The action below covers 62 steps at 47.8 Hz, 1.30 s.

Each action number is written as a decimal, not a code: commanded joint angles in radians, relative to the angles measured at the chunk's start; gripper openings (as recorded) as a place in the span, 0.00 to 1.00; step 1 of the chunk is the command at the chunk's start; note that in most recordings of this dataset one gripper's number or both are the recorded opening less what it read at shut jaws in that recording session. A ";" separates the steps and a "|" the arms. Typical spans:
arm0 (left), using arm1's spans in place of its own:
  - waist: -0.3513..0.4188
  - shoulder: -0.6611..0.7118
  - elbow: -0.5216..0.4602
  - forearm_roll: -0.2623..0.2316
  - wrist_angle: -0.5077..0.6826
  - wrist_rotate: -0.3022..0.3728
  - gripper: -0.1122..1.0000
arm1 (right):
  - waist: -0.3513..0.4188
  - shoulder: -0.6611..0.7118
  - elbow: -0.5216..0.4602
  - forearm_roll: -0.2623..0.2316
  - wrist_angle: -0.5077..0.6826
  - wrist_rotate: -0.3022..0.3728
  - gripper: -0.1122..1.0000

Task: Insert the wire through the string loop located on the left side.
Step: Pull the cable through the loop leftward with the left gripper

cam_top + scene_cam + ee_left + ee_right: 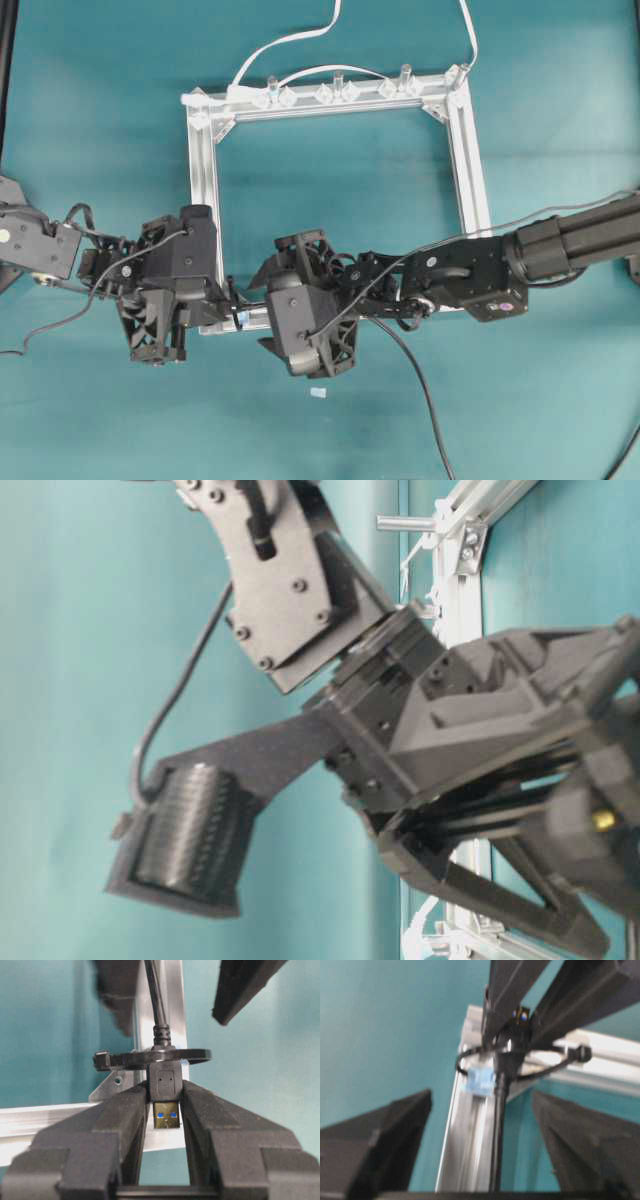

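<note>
At the lower left corner of the aluminium frame [205,190], the left tool [165,1105] pinches the plug of the wire [164,1080], which passes through the string loop [150,1058]. The right tool [480,1125] (jaws spread wide) straddles the cable from lower centre, arm reaching in level from the right.

We find the frame [335,100] corner at lower left crowded: the left gripper [165,1105] clamps the plug of the wire [165,1082] on one side of the string loop [150,1058], and the right gripper [485,1125] stands spread on the other, its jaws apart from the cable between them. We see little room between the two. The upper part of the frame's interior and the surface [100,100] beyond it lie unobstructed. White cables [290,40] and clear clips [338,92] occupy the far rail.
</note>
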 commanded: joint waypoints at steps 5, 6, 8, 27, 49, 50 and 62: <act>-0.002 -0.018 -0.008 0.000 0.006 -0.003 0.29 | 0.012 -0.023 -0.006 -0.002 -0.006 0.000 0.90; -0.002 -0.018 -0.008 0.000 0.011 -0.003 0.29 | 0.012 -0.021 -0.006 -0.003 -0.006 0.000 0.90; -0.002 -0.018 -0.008 0.000 0.021 -0.003 0.29 | 0.012 -0.023 -0.006 -0.002 -0.006 0.000 0.90; -0.014 -0.158 0.074 -0.005 0.083 -0.029 0.29 | 0.015 -0.021 -0.005 -0.002 -0.002 0.000 0.90; -0.048 -0.353 0.199 -0.005 0.204 -0.084 0.29 | 0.014 -0.023 -0.002 -0.003 -0.002 0.000 0.90; -0.051 -0.360 0.206 -0.005 0.204 -0.087 0.29 | 0.014 -0.023 -0.002 -0.002 0.000 0.000 0.90; -0.066 -0.411 0.235 -0.005 0.204 -0.098 0.29 | 0.014 -0.023 -0.002 -0.002 -0.003 0.000 0.90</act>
